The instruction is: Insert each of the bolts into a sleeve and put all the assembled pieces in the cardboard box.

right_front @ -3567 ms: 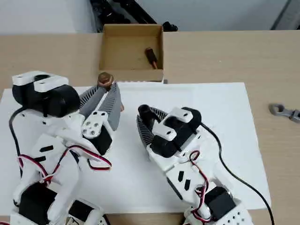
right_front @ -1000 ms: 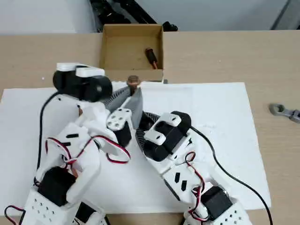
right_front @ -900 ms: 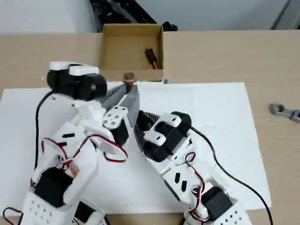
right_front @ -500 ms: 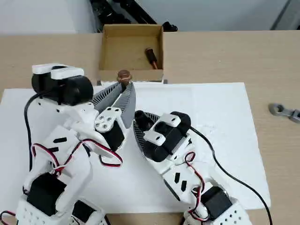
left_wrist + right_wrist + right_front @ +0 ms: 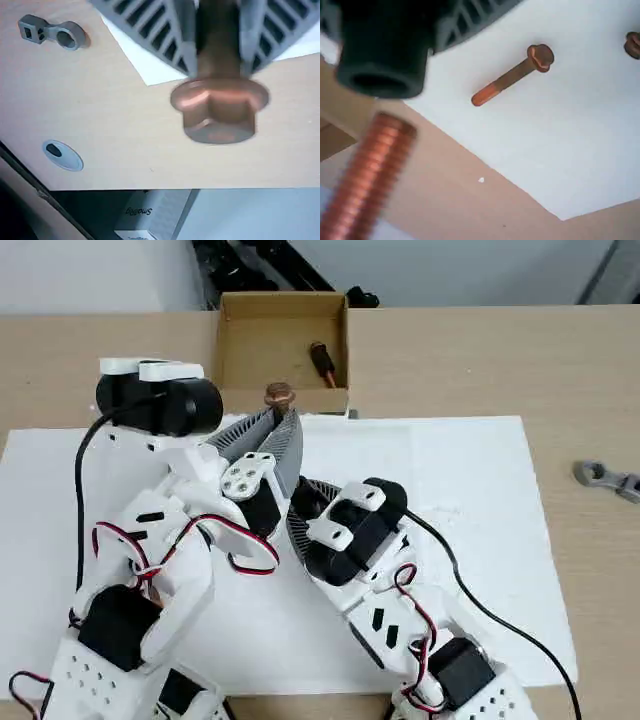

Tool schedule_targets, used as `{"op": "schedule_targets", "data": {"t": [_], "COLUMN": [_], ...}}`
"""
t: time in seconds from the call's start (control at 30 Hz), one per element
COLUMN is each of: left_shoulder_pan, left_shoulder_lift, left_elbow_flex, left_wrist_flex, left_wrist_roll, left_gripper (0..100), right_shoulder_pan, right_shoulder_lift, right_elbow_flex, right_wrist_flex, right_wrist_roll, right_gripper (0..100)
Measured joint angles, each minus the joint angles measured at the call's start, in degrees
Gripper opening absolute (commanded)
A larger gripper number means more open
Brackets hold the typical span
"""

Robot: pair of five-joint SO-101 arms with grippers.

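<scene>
High view: my left hand [image 5: 279, 420] is clamped on a bolt [image 5: 279, 395]. The bolt's head faces up at the camera, just in front of the near wall of the cardboard box [image 5: 232, 350]. The right hand [image 5: 300, 508] sits close beside it over the white sheet [image 5: 450, 470], gripping a black sleeve [image 5: 304, 487]. The sleeve is just below the left hand's tips. One assembled piece [image 5: 322, 361] lies inside the box, near the wall on my right arm's side. A wrench [image 5: 604, 476] rests on the bare counter [image 5: 450, 360], past the sheet's edge on that same side.

Left wrist view: the grey ribbed fingers [image 5: 145, 25] pinch the bolt's shank from both sides. Its flanged hex head sticks out beyond them. Behind it I see the counter, a corner of the sheet, the wrench and a round grommet [image 5: 62, 155] set into the counter.

Right wrist view: the sleeve is held at the hand's tips with its open bore facing outward. The threaded end of the bolt is just beside that opening, apart from it and not inside. A loose bolt [image 5: 512, 75] lies flat on the sheet. Another bolt head [image 5: 633, 45] shows at the frame's edge, also on the sheet.
</scene>
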Motion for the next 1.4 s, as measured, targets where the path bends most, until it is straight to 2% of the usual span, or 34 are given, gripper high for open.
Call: {"op": "schedule_targets", "data": {"t": [0.7,1.4], "left_shoulder_pan": [1.5,-1.1], "left_shoulder_lift": [-0.1,0.4], "left_elbow_flex": [1.6,1.6], "left_wrist_flex": [1.8,-2.0], "left_wrist_roll": [0.0,0.1], "left_gripper": [1,1], "right_shoulder_pan": [0.0,0.0], "right_shoulder_lift": [0.0,0.0], "right_elbow_flex": [0.0,0.0], "right_wrist_flex": [0.0,0.0], "right_wrist_roll": [0.2,0.2], "right_gripper": [0.4,0.4]}}
